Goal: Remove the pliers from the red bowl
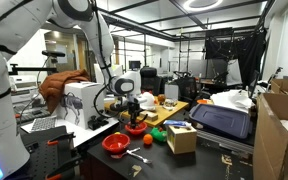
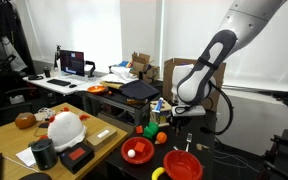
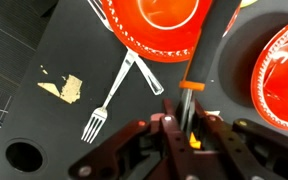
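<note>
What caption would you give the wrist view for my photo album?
Claw gripping dark pliers above a black table, with a fork and two red bowls below.

Nothing written can be read in any view: the cardboard boxes [image 1: 282, 125] at the right and the lit monitor [image 2: 72, 62] at the far left show no legible print.

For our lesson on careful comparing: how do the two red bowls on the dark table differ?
The wider red bowl looks broader and shallower than the smaller red bowl. The smaller red bowl lies nearer the wooden desk; the wider red bowl lies farther off. Both are round, red and sit on the dark table.
</note>
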Motion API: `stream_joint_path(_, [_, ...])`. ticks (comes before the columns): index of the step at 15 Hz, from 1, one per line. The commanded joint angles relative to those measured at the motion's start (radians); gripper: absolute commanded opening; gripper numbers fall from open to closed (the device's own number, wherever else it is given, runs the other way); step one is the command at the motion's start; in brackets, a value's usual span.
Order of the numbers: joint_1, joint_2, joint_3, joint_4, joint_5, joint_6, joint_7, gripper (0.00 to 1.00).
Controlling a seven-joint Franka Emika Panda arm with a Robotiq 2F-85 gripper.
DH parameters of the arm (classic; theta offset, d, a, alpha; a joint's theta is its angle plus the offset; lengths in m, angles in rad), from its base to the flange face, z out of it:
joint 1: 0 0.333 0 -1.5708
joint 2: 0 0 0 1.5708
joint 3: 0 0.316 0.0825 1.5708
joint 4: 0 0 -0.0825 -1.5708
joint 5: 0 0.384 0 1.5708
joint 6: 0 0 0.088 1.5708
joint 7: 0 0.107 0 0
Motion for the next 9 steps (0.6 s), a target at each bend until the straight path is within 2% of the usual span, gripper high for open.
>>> stream_joint_path(1, [-0.027,0.055,-0.003,0.083,-0.021,-0.002,-0.002,0.05])
stream_joint_path(4, [-0.036,0.112,-0.014,0.146,-0.034,0.024,-0.012,0.05])
stream_joint_path(9, [-0.023,0.216,-0.104,0.248,-0.081,0.070,0.000,0.05])
